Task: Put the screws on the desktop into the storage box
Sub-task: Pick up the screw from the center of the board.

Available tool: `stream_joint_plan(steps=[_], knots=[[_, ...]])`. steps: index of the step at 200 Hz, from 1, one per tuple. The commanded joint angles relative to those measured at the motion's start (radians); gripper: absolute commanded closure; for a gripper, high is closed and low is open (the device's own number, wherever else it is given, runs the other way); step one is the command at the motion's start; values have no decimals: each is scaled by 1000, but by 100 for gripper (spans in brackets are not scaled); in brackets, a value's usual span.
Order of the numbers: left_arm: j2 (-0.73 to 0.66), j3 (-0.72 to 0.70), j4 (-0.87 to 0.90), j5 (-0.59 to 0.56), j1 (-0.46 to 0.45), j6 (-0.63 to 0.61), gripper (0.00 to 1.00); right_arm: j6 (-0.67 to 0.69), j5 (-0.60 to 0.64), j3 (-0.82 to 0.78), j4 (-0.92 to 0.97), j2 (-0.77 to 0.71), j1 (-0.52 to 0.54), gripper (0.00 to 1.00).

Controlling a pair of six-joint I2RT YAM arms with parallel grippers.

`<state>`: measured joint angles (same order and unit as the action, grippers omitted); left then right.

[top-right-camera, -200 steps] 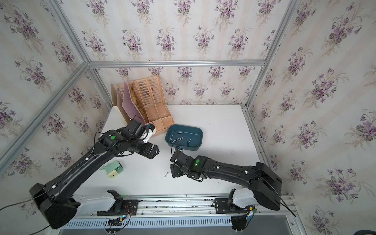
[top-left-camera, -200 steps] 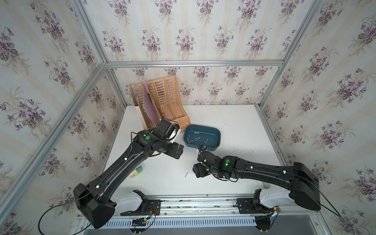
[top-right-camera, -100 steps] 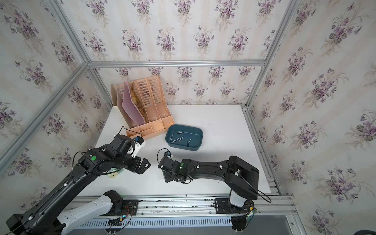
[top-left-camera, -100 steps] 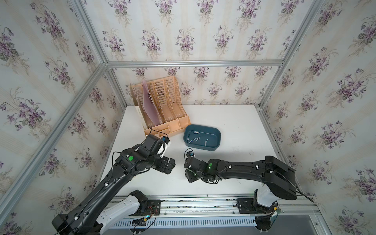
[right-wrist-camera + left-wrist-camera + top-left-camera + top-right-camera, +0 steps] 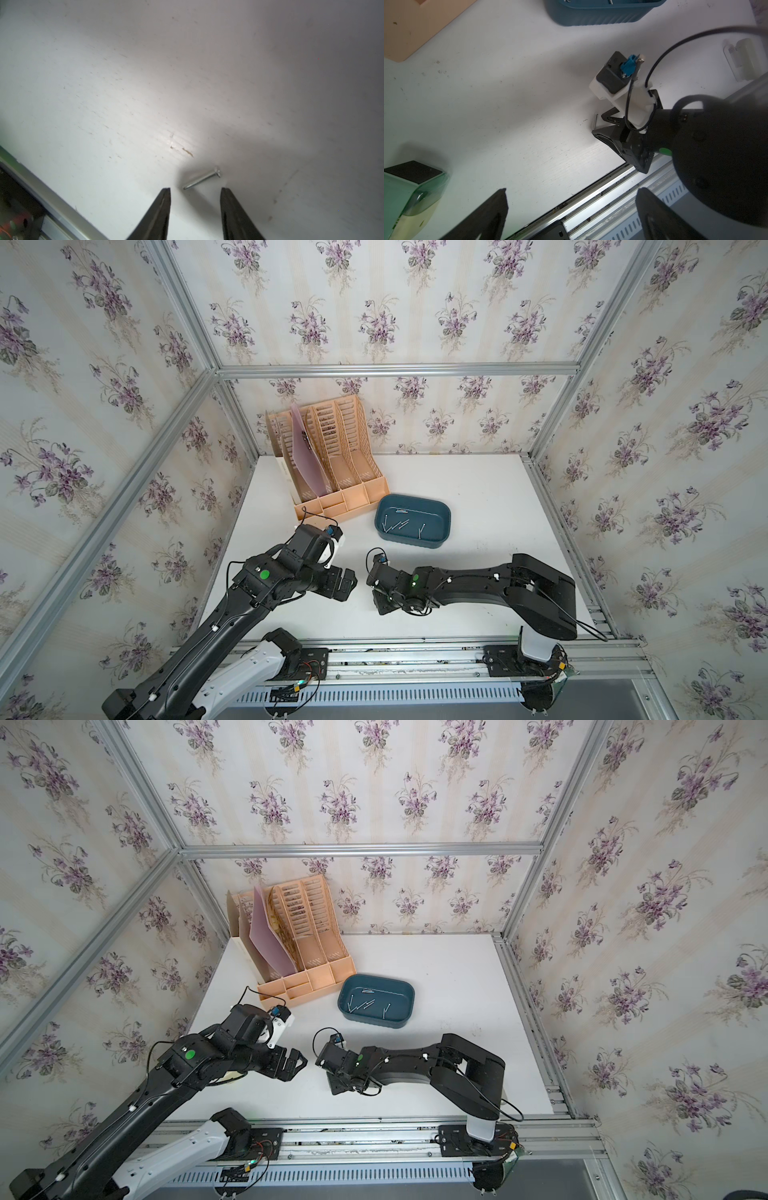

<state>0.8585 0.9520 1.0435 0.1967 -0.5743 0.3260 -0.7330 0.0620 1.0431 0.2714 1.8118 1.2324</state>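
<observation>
Right wrist view: right tool [image 5: 195, 189] part-open, empty, near a screw [image 5: 201, 179] on scuffed white desktop [image 5: 145, 83].

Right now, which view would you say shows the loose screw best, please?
Right wrist view: the screw lies large and sharp. The left wrist view shows it tiny; the arm hides it in both top views.

Shiny metal screw [image 5: 201, 179] lies on the matt, scuffed white desktop [image 5: 124, 83].
</observation>
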Motion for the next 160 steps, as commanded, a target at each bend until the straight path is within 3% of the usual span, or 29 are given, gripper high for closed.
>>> stream_joint_plan(steps=[1,160], knots=[[-14,-2,-22,-6,3,11,1,7,15,32,12,29,2,57],[-44,-7,-26,-28,8,18,1,157,147,179,292,194,24,85]])
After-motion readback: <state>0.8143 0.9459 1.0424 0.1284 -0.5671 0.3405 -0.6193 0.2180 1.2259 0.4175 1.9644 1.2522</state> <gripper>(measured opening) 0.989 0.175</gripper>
